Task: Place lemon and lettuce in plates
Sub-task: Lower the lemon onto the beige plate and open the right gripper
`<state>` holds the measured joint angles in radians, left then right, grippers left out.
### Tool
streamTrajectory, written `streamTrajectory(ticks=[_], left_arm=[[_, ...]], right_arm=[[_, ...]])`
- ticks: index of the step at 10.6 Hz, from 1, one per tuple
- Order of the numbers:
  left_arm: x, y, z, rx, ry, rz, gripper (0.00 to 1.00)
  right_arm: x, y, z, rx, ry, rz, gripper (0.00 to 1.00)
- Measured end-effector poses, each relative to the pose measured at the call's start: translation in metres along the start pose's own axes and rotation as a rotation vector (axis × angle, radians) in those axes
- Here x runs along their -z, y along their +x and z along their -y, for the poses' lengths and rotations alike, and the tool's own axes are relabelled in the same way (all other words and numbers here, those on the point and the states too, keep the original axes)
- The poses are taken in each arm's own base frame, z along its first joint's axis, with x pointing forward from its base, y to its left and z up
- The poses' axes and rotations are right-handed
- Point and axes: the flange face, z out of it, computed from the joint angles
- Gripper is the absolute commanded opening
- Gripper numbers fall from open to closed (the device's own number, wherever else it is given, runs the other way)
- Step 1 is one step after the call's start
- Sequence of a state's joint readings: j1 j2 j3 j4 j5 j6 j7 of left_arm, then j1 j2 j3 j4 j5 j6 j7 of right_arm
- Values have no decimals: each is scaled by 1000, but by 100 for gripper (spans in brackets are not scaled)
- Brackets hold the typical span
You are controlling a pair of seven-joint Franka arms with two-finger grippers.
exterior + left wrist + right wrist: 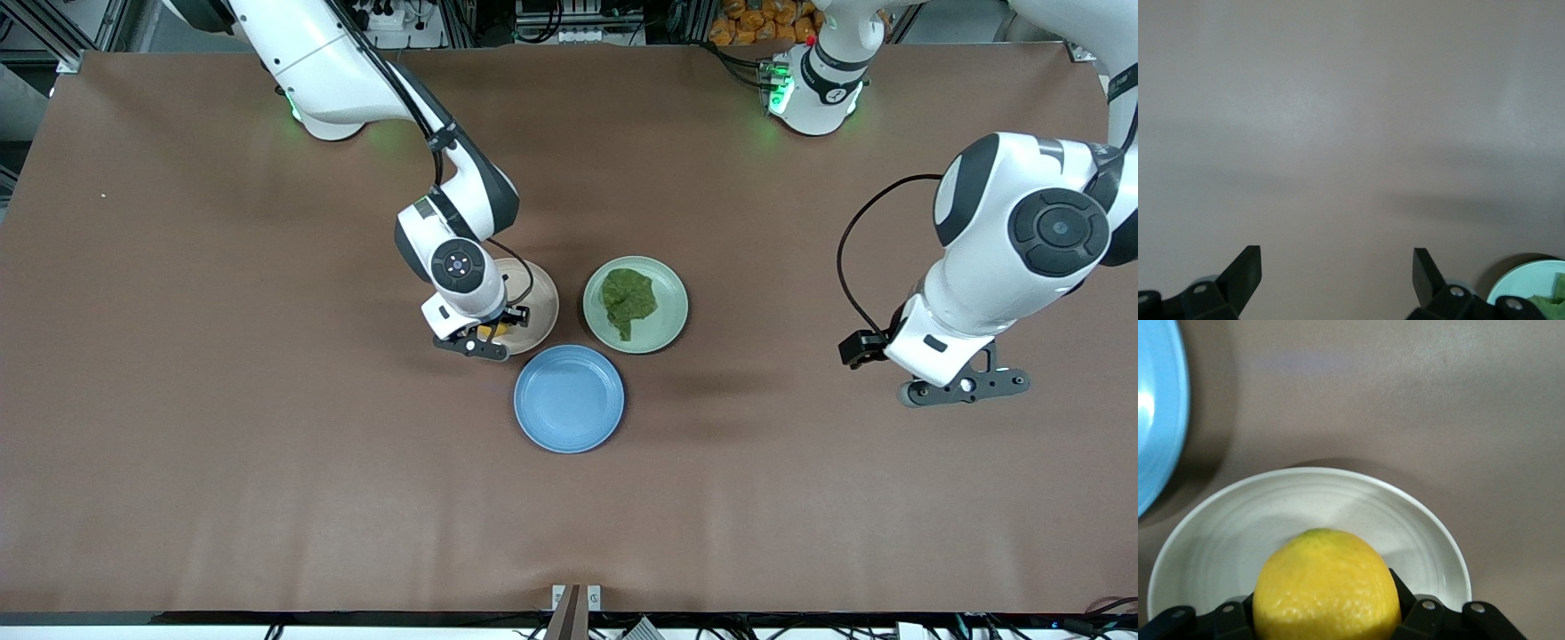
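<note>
While the lettuce (629, 299) already lies in the mint plate (669, 327), your right tool (484, 340) hangs over the beige plate (539, 311), opening around the lemon (1326, 587), which sits between its fingers just above the plate's bowl, probably so the fruit lands inside the rim and cannot roll off. Your left tool (965, 384) waits over the bare desk (222, 400) toward the left arm's end, fingers spread wide and empty, clear of the plates. The blue plate (569, 398), nearest the front camera, holds nothing.
</note>
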<state>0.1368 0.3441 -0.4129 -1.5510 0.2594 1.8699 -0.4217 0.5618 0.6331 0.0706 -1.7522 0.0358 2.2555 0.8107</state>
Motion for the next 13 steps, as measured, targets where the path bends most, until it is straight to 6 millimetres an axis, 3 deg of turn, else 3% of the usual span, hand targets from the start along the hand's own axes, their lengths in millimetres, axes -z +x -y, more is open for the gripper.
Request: streamTrajectory(ticks=[1, 2, 6, 9, 13], left_arm=[[3, -1, 3, -4, 3, 0, 100], [8, -1, 8, -6, 6, -1, 100], [22, -1, 41, -34, -22, 15, 100], [47, -9, 56, -63, -22, 17, 100], [84, -20, 59, -65, -17, 29, 100]], right_arm=[[-5, -2, 1, 3, -10, -3, 93], [-8, -3, 2, 5, -20, -8, 100], [-11, -4, 5, -28, -29, -19, 100], [-8, 0, 4, -35, -25, -27, 100], [24, 24, 1, -77, -24, -30, 100]])
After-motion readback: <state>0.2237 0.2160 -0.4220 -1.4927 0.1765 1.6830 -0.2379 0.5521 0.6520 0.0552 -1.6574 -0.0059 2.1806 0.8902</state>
